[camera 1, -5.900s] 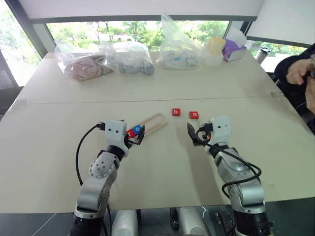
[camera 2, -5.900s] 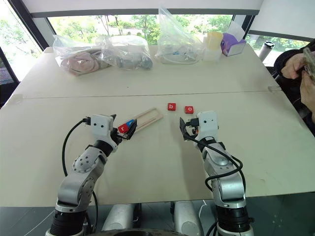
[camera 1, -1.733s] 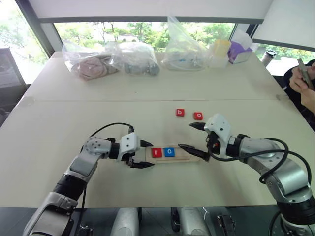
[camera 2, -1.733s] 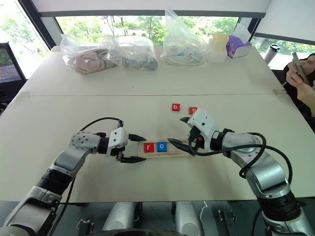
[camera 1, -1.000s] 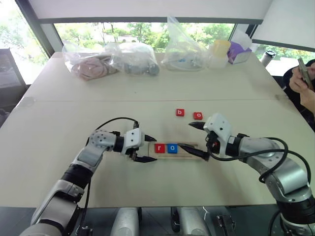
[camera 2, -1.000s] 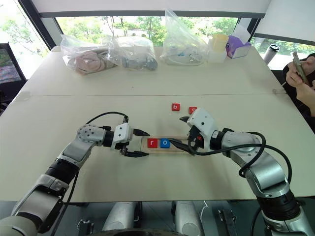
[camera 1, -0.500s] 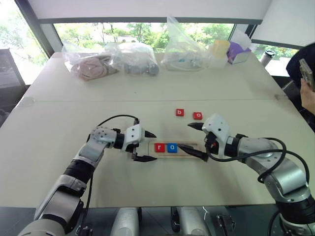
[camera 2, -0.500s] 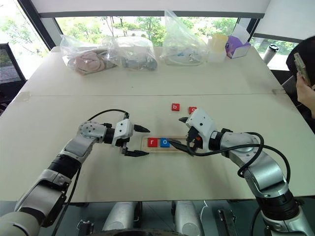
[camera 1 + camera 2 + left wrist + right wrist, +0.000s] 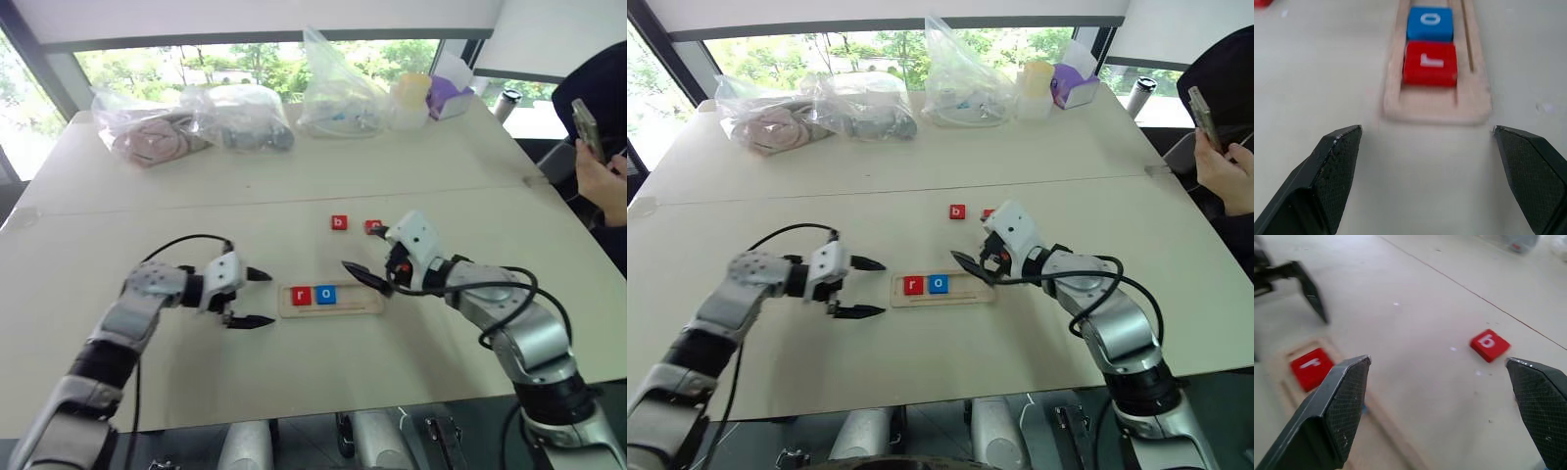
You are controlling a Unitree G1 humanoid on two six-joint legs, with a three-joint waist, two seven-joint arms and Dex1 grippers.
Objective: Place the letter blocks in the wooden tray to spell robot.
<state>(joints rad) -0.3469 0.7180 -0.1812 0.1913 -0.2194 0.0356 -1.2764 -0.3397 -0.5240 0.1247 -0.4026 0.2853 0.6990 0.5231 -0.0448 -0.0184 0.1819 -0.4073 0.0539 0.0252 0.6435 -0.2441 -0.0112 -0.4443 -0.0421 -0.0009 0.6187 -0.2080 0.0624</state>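
1. We found the left gripper (image 9: pixel 251 298) with its black fingers spread apart and empty, just beside the left end of the long pale wooden tray (image 9: pixel 364 305), presumably clear of it.
2. We saw the red "r" block (image 9: pixel 301 295) and blue "o" block (image 9: pixel 325 294) side by side in the tray's groove, starting the word.
3. We noted the right gripper (image 9: pixel 366 257) spread and empty, aimed toward the loose red "b" block (image 9: pixel 339 222), which we judged next; another red block (image 9: pixel 372 225) lay beside it.

You had a pale, matt wooden tray (image 9: pixel 1436 105), smooth glossy red plastic "r" block (image 9: pixel 1430 62), glossy blue "o" block (image 9: pixel 1430 22), black textured gripper fingers (image 9: pixel 1334 161), matt beige tabletop (image 9: pixel 294 186), crinkled clear plastic bags (image 9: pixel 338 93).
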